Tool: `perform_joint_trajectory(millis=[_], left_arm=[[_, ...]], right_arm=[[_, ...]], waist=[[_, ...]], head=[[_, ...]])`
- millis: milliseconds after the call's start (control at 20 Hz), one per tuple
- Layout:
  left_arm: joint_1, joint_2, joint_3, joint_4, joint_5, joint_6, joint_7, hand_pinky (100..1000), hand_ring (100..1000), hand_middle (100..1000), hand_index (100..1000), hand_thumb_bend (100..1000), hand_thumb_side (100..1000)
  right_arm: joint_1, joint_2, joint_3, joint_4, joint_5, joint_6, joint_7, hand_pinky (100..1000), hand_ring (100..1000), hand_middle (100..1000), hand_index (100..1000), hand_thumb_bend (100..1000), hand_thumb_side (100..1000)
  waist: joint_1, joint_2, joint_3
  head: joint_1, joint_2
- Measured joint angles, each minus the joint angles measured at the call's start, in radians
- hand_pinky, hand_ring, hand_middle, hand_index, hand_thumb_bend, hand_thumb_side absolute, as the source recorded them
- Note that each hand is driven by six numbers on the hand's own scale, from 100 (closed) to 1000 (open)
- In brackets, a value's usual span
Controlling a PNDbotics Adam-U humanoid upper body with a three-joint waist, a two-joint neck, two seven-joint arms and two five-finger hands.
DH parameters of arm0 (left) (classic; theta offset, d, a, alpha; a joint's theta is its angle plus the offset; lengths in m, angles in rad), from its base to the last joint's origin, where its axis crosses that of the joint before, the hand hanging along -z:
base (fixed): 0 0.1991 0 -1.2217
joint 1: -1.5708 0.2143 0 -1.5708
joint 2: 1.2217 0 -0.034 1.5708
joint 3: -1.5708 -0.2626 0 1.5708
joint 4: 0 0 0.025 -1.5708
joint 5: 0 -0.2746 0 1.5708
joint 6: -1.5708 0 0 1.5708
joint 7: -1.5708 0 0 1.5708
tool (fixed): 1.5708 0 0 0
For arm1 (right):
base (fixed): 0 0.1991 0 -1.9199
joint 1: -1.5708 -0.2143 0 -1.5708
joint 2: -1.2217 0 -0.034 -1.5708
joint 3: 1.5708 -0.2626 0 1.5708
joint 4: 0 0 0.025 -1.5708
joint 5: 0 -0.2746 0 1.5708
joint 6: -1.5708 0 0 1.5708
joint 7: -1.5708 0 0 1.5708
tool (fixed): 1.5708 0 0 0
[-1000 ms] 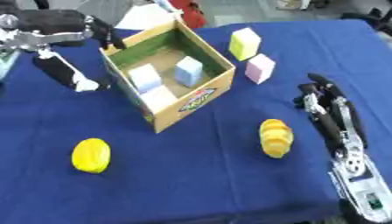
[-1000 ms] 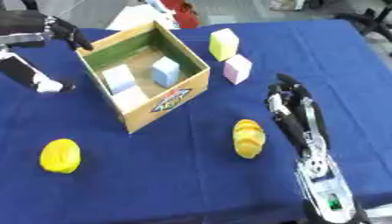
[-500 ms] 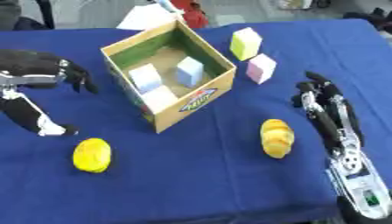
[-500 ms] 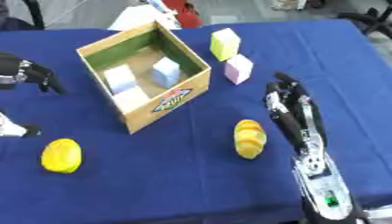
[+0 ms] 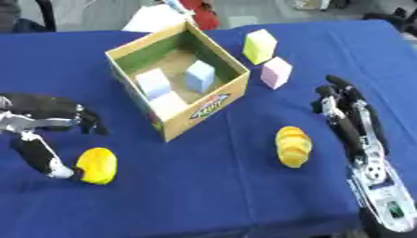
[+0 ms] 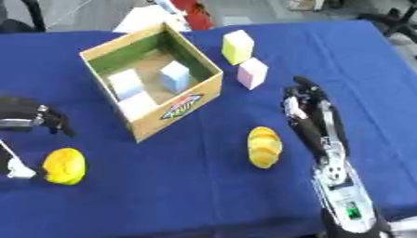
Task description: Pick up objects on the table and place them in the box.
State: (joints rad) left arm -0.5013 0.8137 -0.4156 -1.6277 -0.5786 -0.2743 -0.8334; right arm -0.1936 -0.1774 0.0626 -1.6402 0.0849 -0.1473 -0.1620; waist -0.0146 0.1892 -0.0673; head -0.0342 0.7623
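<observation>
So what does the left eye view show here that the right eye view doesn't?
Only the left eye view shows most of the left hand: dark fingers spread above the yellow round object, the thumb's white tip beside it. The right eye view cuts that hand at its left edge, but it alone shows more blue cloth to the right of the right hand. Both show the cardboard box holding three pale blocks, the yellow-green cube, the pink cube and the yellow ridged object.

Box [image 5: 208, 100]: mid-worktop, three blocks [image 5: 199, 76] inside. Two cubes [image 5: 260, 45] just right of box. Ridged item [image 5: 293, 146] before box, rightward. Rounded item [image 5: 97, 165] before box, leftward, beside left hand [image 5: 45, 123].
</observation>
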Motion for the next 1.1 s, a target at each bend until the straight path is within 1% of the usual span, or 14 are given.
perform_joint_trajectory(millis=[100,200,250,350,400,450,600,750,900,950,1100], left_arm=[[0.005,-0.011,0.0,0.009,-0.018,-0.02,0.02,667,570,589,734,360,184],[0.008,-0.02,0.0,0.013,-0.022,-0.043,0.046,606,495,503,660,304,117],[0.008,-0.024,0.0,0.013,-0.02,-0.052,0.062,579,462,464,621,273,111],[0.008,-0.026,0.003,0.009,-0.01,-0.063,0.099,568,446,446,603,240,118],[0.007,-0.026,0.01,0.001,0.0,-0.064,0.116,575,448,448,607,108,204],[0.002,-0.026,0.019,-0.01,0.015,-0.062,0.134,575,448,448,607,236,121],[-0.044,-0.025,0.058,-0.051,0.056,-0.042,0.18,592,456,451,613,233,126],[-0.136,-0.032,0.098,-0.052,0.079,-0.01,0.218,590,453,448,613,211,128],[-0.254,-0.09,0.119,0.039,0.056,0.02,0.253,614,472,471,638,228,128],[-0.291,-0.12,0.124,0.082,0.031,0.025,0.268,617,477,475,643,224,128],[-0.379,-0.219,0.139,0.232,-0.07,0.026,0.323,662,538,541,706,260,129]], right_arm=[[0.0,0.0,0.0,0.0,0.0,0.0,0.0,581,584,662,859,100,578],[0.0,0.0,0.0,0.0,0.0,0.0,0.0,581,584,662,859,100,578],[0.0,-0.001,0.0,0.0,0.0,0.0,0.0,581,584,662,860,100,578],[0.0,-0.001,0.0,0.0,0.0,0.0,0.0,581,584,662,859,100,578],[0.0,-0.001,0.0,0.0,0.0,0.0,0.0,581,583,662,859,100,575],[0.0,-0.001,0.0,0.0,0.0,0.0,0.0,581,583,662,859,100,578],[0.001,-0.002,0.0,0.0,0.0,0.0,0.0,581,584,662,860,100,580],[0.003,-0.002,0.0,0.0,0.0,0.001,0.0,581,583,662,860,100,580],[0.009,-0.002,0.0,0.002,0.0,0.001,0.002,581,583,662,860,100,583],[0.009,-0.002,0.001,0.003,0.0,0.002,0.003,582,583,662,860,100,584],[0.009,-0.002,0.005,0.006,0.0,0.002,0.008,582,583,662,860,100,584]], waist=[[0.0,0.0,0.0],[0.0,0.0,0.0],[0.0,0.0,0.0],[0.0,0.0,0.0],[0.0,0.0,0.0],[0.0,0.0,0.001],[0.0,0.0,0.007],[0.0,-0.001,0.008],[0.0,-0.001,0.006],[0.0,-0.001,0.003],[0.0,-0.001,-0.011]], head=[[0.0,-0.003],[0.001,-0.006],[0.001,-0.007],[0.001,-0.007],[0.001,-0.007],[0.001,-0.007],[0.001,-0.007],[0.0,-0.007],[0.001,-0.007],[0.001,-0.006],[0.004,-0.005]])
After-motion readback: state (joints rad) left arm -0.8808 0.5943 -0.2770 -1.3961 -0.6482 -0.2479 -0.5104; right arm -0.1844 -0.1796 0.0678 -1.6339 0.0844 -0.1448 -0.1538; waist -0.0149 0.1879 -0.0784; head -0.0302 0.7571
